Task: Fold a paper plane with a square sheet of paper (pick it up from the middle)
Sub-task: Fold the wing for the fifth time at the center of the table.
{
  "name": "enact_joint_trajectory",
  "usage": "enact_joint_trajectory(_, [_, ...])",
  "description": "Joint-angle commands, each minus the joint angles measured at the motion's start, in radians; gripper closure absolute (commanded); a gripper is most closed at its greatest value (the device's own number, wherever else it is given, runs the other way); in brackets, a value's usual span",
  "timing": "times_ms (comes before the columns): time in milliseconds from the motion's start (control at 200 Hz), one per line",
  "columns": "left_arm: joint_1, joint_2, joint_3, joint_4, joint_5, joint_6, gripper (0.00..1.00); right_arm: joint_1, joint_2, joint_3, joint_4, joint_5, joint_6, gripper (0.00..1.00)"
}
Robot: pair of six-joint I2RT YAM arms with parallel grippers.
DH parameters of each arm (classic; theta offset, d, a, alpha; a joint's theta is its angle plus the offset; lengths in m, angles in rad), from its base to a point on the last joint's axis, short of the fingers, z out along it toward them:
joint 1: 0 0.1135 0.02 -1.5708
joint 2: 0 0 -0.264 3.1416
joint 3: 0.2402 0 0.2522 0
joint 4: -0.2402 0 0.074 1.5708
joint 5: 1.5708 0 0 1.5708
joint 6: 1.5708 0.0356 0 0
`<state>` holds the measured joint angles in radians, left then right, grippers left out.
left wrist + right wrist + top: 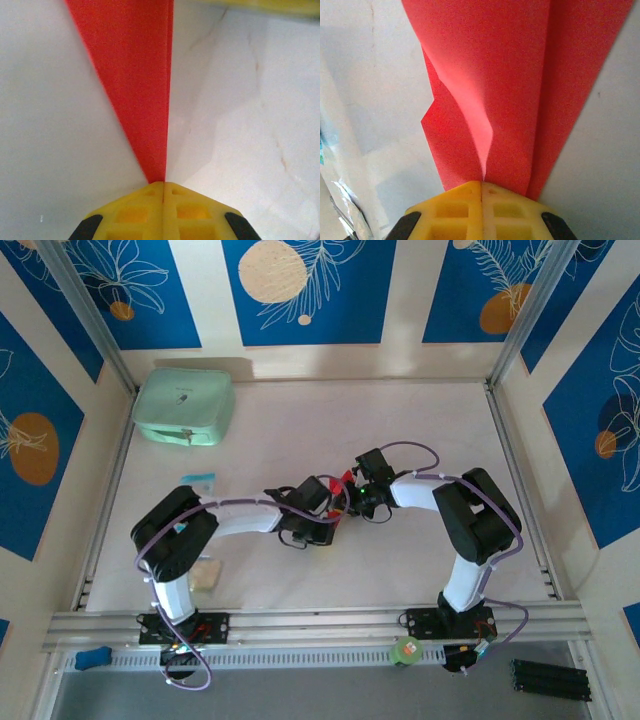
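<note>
The square sheet of paper is folded into a narrow red paper plane (pixel 347 481) with several creased layers, held down on the middle of the table between both arms. In the left wrist view the plane (pixel 135 75) tapers to a sharp tip right at my left gripper (pixel 163 184), which is shut on that tip. In the right wrist view its wider layers (pixel 520 90) fan out from my right gripper (pixel 481 182), shut on their lower edge. Seen from the top, the left gripper (pixel 338 502) and right gripper (pixel 356 492) nearly meet at the paper.
A mint-green case (pixel 184 406) lies at the back left. A small teal item (pixel 198 479) and a pale packet (pixel 206 573) lie beside the left arm. A green roll (pixel 406 650) sits on the front rail. Walls close in the white table (pixel 420 420).
</note>
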<state>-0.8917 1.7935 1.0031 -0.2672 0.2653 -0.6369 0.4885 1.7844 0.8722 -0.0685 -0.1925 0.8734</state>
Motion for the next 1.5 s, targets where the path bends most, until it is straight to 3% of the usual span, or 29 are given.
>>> enact_joint_trajectory(0, [-0.012,-0.07,0.006,-0.136,0.026,0.012,0.97,-0.012,0.057,-0.041,-0.061,0.098,0.027,0.97])
enact_joint_trajectory(190, [0.053,-0.152,0.009,-0.028,-0.001,-0.027,0.95,0.018,0.017,-0.059,-0.029,0.07,0.113,0.97])
enact_joint_trajectory(375, [0.07,-0.058,0.041,0.053,0.027,-0.076,0.96,0.059,0.017,-0.033,-0.008,0.064,0.175,0.97])
enact_joint_trajectory(575, [0.098,-0.021,0.034,0.076,-0.018,-0.074,0.98,0.058,0.024,-0.023,-0.006,0.053,0.17,0.97])
enact_joint_trajectory(930, [0.107,0.054,0.049,0.107,0.015,-0.064,1.0,0.05,0.018,-0.03,0.008,0.035,0.166,0.97])
enact_joint_trajectory(1496, [0.107,0.087,-0.008,0.007,0.0,-0.058,1.0,-0.041,0.007,-0.015,0.09,0.067,-0.057,0.96])
